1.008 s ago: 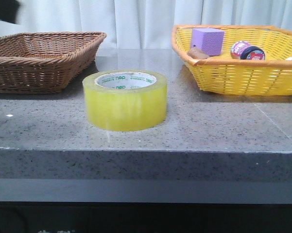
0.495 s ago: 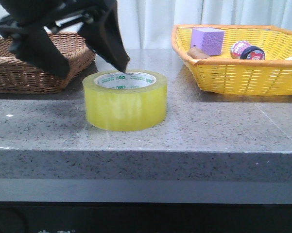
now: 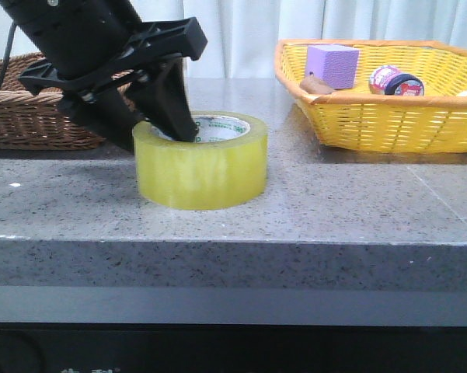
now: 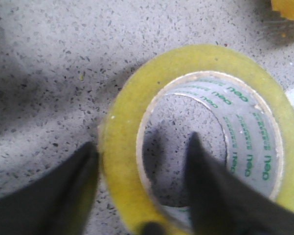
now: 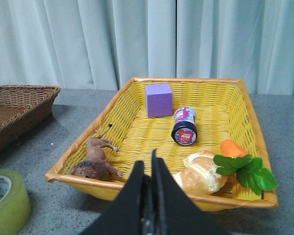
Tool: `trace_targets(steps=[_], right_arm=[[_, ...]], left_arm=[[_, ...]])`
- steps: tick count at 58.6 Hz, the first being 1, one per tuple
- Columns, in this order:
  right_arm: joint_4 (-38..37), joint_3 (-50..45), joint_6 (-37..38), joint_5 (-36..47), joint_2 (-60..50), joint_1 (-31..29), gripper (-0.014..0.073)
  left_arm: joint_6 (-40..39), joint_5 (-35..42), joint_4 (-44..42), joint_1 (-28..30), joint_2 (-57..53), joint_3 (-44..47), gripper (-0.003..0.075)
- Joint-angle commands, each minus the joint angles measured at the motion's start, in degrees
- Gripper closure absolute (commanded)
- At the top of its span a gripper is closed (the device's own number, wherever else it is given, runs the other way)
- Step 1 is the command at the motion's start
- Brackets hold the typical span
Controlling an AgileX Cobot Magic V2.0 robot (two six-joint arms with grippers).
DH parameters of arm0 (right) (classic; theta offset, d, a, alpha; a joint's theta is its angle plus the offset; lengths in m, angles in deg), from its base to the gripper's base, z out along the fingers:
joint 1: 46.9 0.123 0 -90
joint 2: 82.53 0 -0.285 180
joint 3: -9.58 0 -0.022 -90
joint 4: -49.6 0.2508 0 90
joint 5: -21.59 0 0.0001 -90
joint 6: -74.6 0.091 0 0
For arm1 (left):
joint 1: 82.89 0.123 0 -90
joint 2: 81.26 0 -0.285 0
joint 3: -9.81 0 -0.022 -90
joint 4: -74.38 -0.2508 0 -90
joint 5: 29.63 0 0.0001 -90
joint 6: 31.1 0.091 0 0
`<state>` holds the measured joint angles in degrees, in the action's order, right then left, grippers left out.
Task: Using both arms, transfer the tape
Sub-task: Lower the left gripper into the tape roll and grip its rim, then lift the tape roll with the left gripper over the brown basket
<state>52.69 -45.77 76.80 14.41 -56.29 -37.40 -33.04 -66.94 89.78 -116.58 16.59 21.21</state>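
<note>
One left finger (image 4: 210, 191) sits inside the "deli"-printed tape (image 3: 200, 160), spread wide; right fingers (image 5: 149, 196) seemingly shut.

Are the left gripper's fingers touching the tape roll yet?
Cannot tell. In the left wrist view the left gripper straddles the wall of the tape roll, one finger inside the core, one outside; blur hides any gap or contact.

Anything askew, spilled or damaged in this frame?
Nothing stands out. The tape sits flat on the counter, left claw straddling its wall; the yellow basket keeps its items inside.
</note>
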Motion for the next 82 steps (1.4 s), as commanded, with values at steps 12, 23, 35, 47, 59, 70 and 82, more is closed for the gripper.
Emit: trace_targets(steps=[12, 23, 35, 47, 59, 70, 82], right_arm=[[-0.4, 1.5, -0.3, 5.3, 0.3, -0.3, 0.0683], [-0.4, 1.5, -0.3, 5.3, 0.3, -0.3, 0.0683], [-0.4, 1.5, -0.3, 5.1, 0.3, -0.3, 0.0683], [-0.4, 1.5, -0.3, 5.0, 0.3, -0.3, 0.0683], [-0.4, 1.5, -0.3, 5.0, 0.3, -0.3, 0.0683], [-0.4, 1.5, -0.3, 4.9, 0.3, -0.3, 0.0683], [-0.4, 1.5, -0.3, 4.9, 0.3, -0.3, 0.0683]], left_arm=[[-0.2, 2.5, 1.2, -0.5, -2.1, -2.2, 0.0643], [-0.1, 1.4, -0.6, -0.5, -4.9, -6.5, 0.0643], [-0.1, 1.3, -7.5, 1.5, -8.9, -14.3, 0.0643], [-0.1, 1.5, -12.3, 8.2, -8.9, -20.3, 0.0643], [-0.1, 6.3, -12.4, 19.3, -6.2, -21.0, 0.0643], [-0.1, 6.2, -12.4, 25.1, -1.0, -21.0, 0.0643], [-0.1, 3.4, -12.4, 27.5, 5.8, -21.0, 0.0643]])
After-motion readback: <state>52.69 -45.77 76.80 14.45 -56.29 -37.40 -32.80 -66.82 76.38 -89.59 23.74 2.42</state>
